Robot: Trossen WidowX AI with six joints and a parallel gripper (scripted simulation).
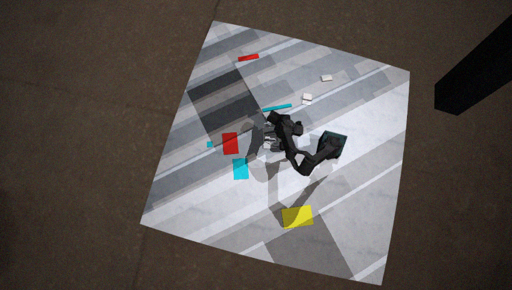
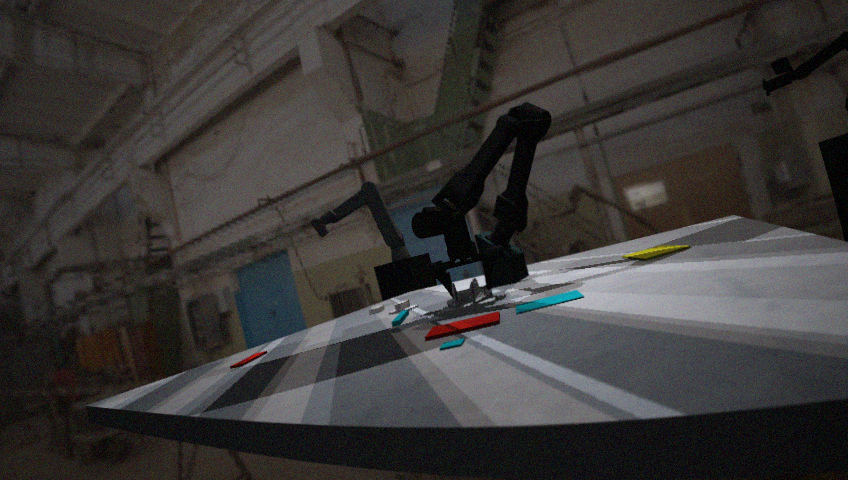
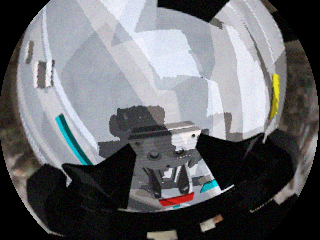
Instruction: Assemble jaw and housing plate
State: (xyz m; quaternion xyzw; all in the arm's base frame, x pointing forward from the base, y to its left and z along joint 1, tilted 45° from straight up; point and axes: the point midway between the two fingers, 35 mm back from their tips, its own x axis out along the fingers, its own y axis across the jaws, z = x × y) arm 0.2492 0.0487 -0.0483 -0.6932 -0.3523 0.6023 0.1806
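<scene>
From where I stand, no lettering, label, brand, number or sign can be read on the arm [image 1: 291, 143] [image 2: 476, 178], the table [image 1: 363, 229] [image 2: 702, 356] [image 3: 90, 50] or any of the coloured pieces lying about on it. The pale patch [image 2: 645, 196] on the far wall could perhaps be a sign, but it is too dim and blurred from here to make out a single letter.
</scene>
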